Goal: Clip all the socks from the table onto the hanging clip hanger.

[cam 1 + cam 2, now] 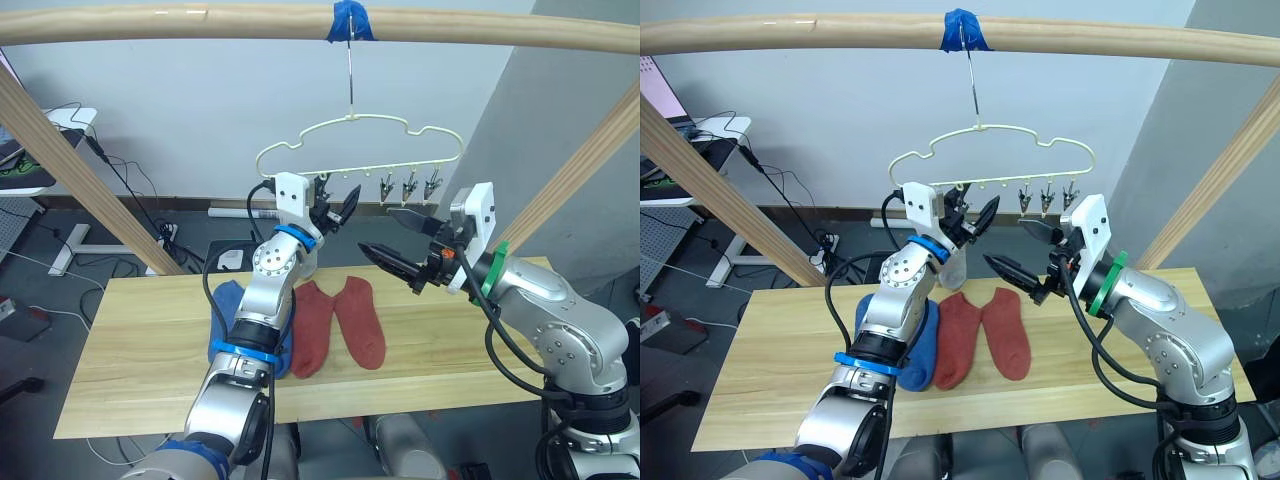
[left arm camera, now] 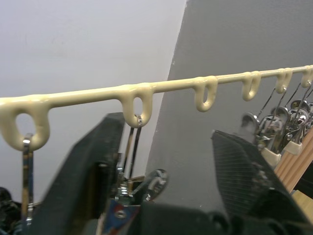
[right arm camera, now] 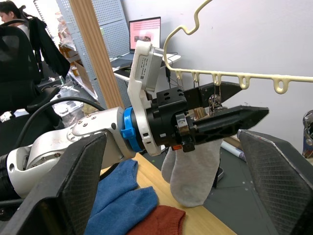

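Pale wood planks form the table, which stands beneath a round wooden pole frame. Blue socks lie at the left of the row on the tabletop, partly hidden by the left arm. Next to them, two rust red socks lie side by side, touching, long axes running from the far edge toward the near edge, toes nearest the robot. The left gripper is raised at the clip hanger, fingers spread, straddling a metal clip; two light grey socks hang below it, toes down. The right gripper hovers just right of it, fingers spread wide, empty, pointing toward the left gripper.
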`<state>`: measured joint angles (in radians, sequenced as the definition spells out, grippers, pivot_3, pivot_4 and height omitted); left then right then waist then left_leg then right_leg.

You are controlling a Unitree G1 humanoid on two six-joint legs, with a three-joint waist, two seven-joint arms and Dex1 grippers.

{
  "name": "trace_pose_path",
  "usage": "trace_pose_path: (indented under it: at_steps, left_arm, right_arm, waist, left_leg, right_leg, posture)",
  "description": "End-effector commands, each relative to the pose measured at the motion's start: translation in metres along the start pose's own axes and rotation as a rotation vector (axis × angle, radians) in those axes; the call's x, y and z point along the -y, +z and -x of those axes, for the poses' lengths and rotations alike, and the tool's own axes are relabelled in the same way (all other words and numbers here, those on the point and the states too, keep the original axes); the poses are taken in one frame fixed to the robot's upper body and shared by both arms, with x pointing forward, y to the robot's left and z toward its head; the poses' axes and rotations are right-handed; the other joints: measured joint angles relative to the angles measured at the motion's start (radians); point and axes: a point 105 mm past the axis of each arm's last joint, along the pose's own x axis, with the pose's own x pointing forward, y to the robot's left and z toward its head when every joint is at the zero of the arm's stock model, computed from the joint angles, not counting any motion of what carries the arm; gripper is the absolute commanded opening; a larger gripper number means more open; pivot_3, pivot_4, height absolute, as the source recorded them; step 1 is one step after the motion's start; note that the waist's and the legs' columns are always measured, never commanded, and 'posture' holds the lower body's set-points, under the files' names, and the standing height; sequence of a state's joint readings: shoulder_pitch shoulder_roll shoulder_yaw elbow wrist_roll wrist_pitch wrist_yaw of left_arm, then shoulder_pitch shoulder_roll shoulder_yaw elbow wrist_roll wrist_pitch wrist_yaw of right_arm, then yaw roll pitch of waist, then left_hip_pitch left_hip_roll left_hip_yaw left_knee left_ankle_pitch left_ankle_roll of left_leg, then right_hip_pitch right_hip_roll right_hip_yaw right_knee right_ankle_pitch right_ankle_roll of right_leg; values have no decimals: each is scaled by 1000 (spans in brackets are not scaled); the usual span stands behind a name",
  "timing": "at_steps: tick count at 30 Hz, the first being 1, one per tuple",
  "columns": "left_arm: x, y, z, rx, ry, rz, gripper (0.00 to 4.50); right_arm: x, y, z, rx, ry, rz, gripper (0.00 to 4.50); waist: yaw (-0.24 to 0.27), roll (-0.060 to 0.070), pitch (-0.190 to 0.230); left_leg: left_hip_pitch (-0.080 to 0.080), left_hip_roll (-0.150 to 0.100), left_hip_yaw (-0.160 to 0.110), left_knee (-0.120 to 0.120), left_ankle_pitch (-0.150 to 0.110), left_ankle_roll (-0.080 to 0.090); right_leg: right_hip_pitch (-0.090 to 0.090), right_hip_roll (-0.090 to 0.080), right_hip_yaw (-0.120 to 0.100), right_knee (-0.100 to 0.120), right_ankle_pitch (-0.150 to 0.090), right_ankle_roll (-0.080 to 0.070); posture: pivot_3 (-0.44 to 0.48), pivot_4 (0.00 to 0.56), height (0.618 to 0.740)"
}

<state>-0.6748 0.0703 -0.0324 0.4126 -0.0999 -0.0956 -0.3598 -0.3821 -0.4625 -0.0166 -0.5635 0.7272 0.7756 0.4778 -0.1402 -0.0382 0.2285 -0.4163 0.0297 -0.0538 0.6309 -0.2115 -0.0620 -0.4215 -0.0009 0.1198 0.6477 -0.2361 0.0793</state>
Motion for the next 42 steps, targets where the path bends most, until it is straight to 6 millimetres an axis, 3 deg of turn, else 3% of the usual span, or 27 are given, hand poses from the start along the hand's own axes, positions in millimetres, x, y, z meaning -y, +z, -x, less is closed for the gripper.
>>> trace_pose_path:
  at_steps: [1, 4, 7, 13, 18, 21, 25, 29, 34, 39, 42]
  left_arm:
    - [1, 10, -3, 37, 0, -8, 1730]
    - [0, 9, -2, 32, 1, -3, 853]
    - [0, 8, -2, 29, 1, 1, 275]
    - [0, 12, -3, 23, -5, 60, 68]
    - [3, 14, -4, -103, -36, 361, 68]
    - [-6, 16, 7, -188, -58, 619, 68]
    - [-17, 22, 19, -242, -74, 766, 68]
    - [-35, 22, 43, -312, -112, 994, 68]
    - [-42, 28, 50, -315, -92, 1041, 68]
    - [-38, 27, 56, -333, -78, 1022, 68]
    - [-38, 27, 59, -331, -65, 1024, 68]
  right_arm:
    - [-6, 15, 1, 48, 20, 34, 4500]
    - [-5, 14, 1, 48, 20, 33, 4500]
    - [-5, 13, 1, 48, 19, 31, 4500]
    - [-4, 9, 2, 37, 14, 24, 4500]
    - [20, -54, 6, -288, -95, 107, 4500]
    - [32, -85, 2, -345, -116, 103, 4500]
    - [38, -111, -6, -387, -114, 126, 4500]
    - [37, -155, -37, -451, -87, 120, 4500]
    - [37, -194, -62, -515, -80, 85, 4500]
    - [46, -225, -59, -620, -115, 115, 4500]
    - [46, -233, -57, -642, -103, 122, 4500]
  waist:
    - [0, 0, 0]
    - [0, 0, 0]
    - [0, 0, 0]
    - [0, 0, 0]
    - [-2, 0, 0]
    - [-4, 0, 0]
    - [-18, 1, 0]
    - [-35, 1, 0]
    - [-37, 1, 1]
    - [-22, 1, 1]
    - [-20, 1, 1]
  left_leg:
    - [0, 0, 0, 0, 0, 0]
    - [0, 0, 0, 0, 0, 0]
    - [0, 0, 0, 0, 0, 0]
    - [0, 0, 0, 0, 0, 0]
    - [0, 0, 0, 0, 0, 0]
    - [1, 0, 0, 1, 0, 0]
    - [2, 1, 0, 1, 0, 0]
    - [2, 1, 0, 2, 0, 0]
    - [5, 1, -1, 2, 0, 0]
    - [5, 1, -1, 2, 0, 0]
    - [6, 1, -1, 2, 0, 0]
  right_leg:
    - [0, 0, 0, 0, 0, 0]
    - [0, 0, 0, 0, 0, 0]
    - [0, 0, 0, 0, 0, 0]
    - [0, 0, 0, 0, 0, 0]
    - [0, 0, 0, 0, 0, 0]
    - [0, 0, 0, 1, 0, 0]
    - [0, 1, 0, 3, 0, 0]
    - [1, 2, 0, 3, 0, 1]
    - [1, 2, 0, 7, 0, 0]
    - [1, 1, 1, 7, 2, -3]
    - [2, 1, 0, 7, 2, -3]
  posture:
    - [-183, 203, 740]
    - [-182, 204, 740]
    - [-181, 202, 740]
    - [-182, 200, 740]
    - [-183, 207, 740]
    - [-173, 210, 740]
    - [-160, 215, 740]
    - [-147, 224, 740]
    - [-119, 236, 740]
    - [-98, 239, 740]
    - [-82, 240, 740]
